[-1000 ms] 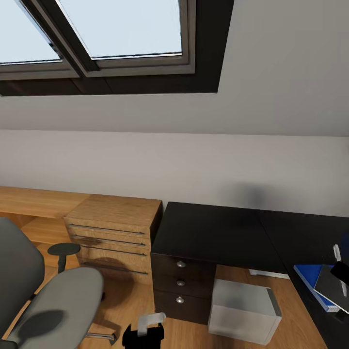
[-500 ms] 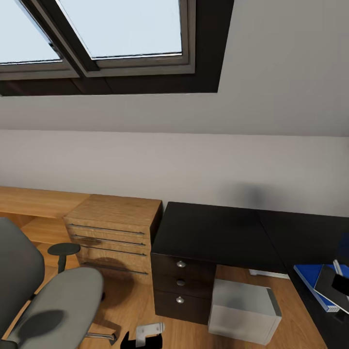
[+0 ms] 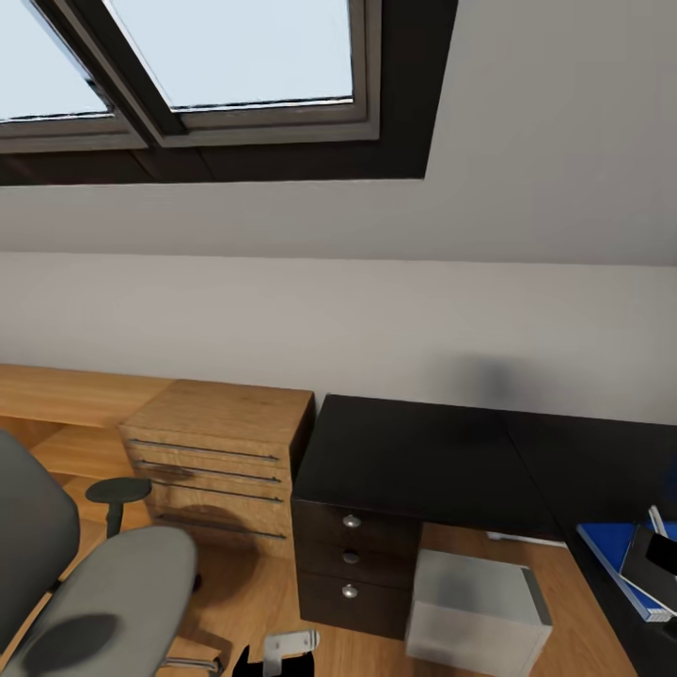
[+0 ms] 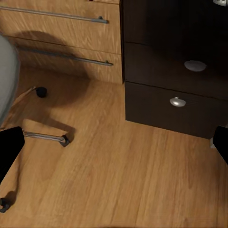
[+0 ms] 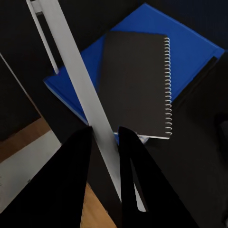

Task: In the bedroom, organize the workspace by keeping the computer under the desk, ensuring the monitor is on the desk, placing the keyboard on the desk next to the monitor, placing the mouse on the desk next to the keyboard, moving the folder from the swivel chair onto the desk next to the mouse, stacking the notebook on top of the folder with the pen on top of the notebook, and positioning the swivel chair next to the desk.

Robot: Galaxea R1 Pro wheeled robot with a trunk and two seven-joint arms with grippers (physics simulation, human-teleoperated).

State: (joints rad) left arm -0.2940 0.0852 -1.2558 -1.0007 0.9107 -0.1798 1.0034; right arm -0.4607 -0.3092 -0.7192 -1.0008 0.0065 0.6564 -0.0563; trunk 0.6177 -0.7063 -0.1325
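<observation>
In my right wrist view, the right gripper [image 5: 105, 142] pinches the thin white pen [image 5: 80, 90], whose long axis slants steeply over the dark grey spiral notebook [image 5: 135, 80] lying on the flat blue folder [image 5: 190, 52] on the black-topped desk [image 3: 423, 451]. Since half a second ago my head camera has shifted slightly; the pen stays clamped. I see the left gripper [image 4: 114, 142] spread above the oak plank floor [image 4: 118, 180], and the light grey computer tower [image 3: 475, 611] sits under the desk.

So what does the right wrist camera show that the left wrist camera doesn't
Right wrist view alone: the right gripper shut on the pen, above the notebook lying on the folder. Left wrist view alone: the swivel chair base, the oak dresser and the desk drawers with silver knobs. Both share oak floor and black desk.
</observation>
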